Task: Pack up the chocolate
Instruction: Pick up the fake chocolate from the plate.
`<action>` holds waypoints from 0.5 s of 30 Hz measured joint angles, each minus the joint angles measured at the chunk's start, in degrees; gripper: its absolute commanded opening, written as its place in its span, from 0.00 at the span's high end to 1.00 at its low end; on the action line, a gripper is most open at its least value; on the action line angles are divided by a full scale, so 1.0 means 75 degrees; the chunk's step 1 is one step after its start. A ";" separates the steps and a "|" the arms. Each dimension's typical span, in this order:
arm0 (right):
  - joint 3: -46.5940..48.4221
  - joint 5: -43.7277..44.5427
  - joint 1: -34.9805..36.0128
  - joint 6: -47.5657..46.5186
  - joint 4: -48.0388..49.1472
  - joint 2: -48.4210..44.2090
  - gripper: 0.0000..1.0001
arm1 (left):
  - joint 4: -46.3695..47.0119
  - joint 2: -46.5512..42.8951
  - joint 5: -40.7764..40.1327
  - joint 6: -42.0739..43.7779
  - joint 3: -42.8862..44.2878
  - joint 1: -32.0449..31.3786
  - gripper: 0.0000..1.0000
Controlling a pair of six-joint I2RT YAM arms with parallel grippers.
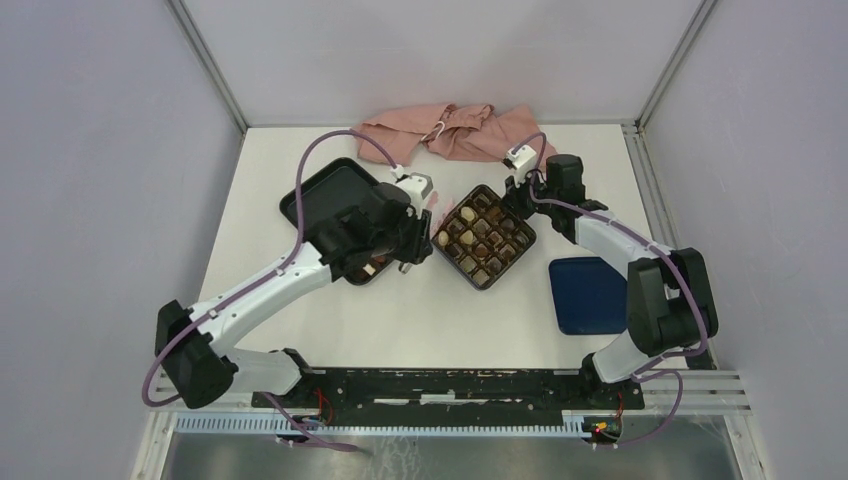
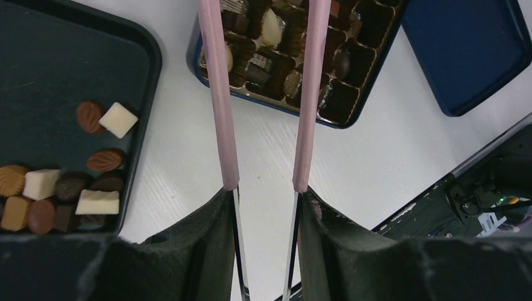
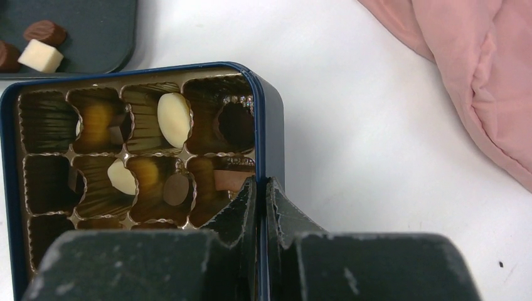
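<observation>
Loose chocolate [image 2: 63, 188], brown and cream-white pieces, lies in the black tray [image 2: 63, 56] at the left. More chocolate [image 3: 174, 118] sits in cups of the dark blue box [image 1: 485, 236] at the table's middle. My left gripper [image 2: 263, 6] holds pink-tipped tongs by the box's left corner. Their arms stand apart with nothing visible between them, and their tips run off the frame's top. My right gripper [image 3: 261, 182] is shut on the box's blue wall [image 3: 268, 113] at its far corner.
The box's blue lid [image 1: 588, 293] lies to the right of the box, by the right arm. A pink cloth [image 1: 450, 130] is bunched at the table's far edge. White table shows between the tray [image 1: 325, 190] and the box.
</observation>
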 measured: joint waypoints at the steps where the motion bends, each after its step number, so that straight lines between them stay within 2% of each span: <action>1: -0.0055 -0.0085 0.0000 -0.0041 0.0047 -0.0052 0.94 | -0.0073 -0.0163 -0.0096 -0.0003 0.0000 0.0000 0.58; 5: -0.0251 -0.0449 0.0000 -0.0166 0.0178 -0.0326 0.94 | -0.0414 -0.0688 -0.0571 -0.0102 -0.0119 0.0000 0.58; 15: -0.0350 -0.0857 0.0000 -0.0396 0.0376 -0.0720 0.95 | -0.1070 -0.1003 -0.1212 -0.0192 -0.0347 0.0000 0.58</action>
